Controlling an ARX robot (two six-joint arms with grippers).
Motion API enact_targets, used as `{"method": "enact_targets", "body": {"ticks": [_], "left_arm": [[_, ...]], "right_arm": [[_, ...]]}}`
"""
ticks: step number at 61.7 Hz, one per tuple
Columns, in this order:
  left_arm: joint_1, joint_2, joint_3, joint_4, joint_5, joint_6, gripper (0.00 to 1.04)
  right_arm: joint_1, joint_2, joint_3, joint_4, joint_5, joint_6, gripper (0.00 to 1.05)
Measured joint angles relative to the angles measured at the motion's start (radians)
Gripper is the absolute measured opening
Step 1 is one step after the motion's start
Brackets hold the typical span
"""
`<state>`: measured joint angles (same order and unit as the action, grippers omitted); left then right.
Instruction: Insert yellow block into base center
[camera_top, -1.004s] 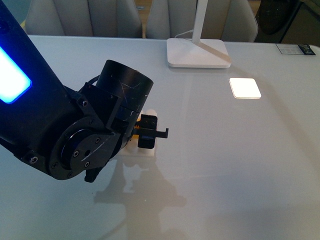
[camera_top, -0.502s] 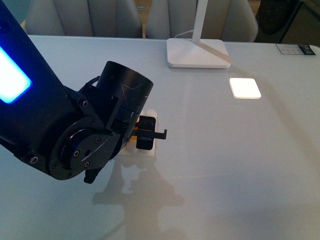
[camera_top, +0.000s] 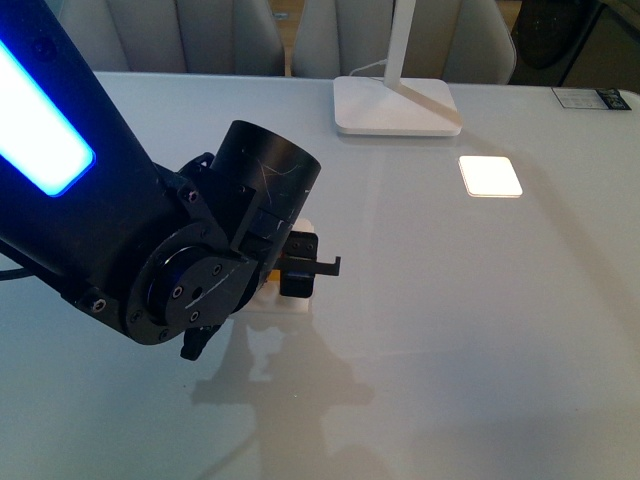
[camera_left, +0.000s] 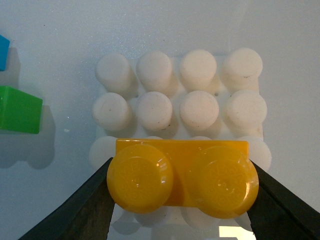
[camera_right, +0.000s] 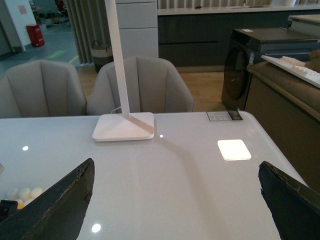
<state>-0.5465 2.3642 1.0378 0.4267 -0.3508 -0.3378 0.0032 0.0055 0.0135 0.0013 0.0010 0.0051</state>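
My left gripper is shut on the yellow block, its two black fingers pressing on the block's two ends. The block hangs above the white studded base, over the rows nearest the gripper. In the front view the left arm covers most of the base; only a sliver of the yellow block shows beside the gripper. My right gripper is open and empty, its fingers wide apart over bare table, with a corner of the base far to one side.
A green brick and the edge of a blue brick lie beside the base. A white lamp foot stands at the table's far side, with a bright light patch to its right. Chairs stand behind the table.
The left arm has shifted slightly to the right and farther back with the yellow block still held over the base. The right arm stays out of the front view.
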Motion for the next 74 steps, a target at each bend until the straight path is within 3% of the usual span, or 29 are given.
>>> {"method": "enact_targets", "body": {"ticks": [74], "left_arm": [[0.015, 0.049, 0.037, -0.021, 0.003, -0.047, 0.64]], "right_arm": [[0.0, 0.0, 0.0, 0.0, 0.0, 0.0, 0.96]]}}
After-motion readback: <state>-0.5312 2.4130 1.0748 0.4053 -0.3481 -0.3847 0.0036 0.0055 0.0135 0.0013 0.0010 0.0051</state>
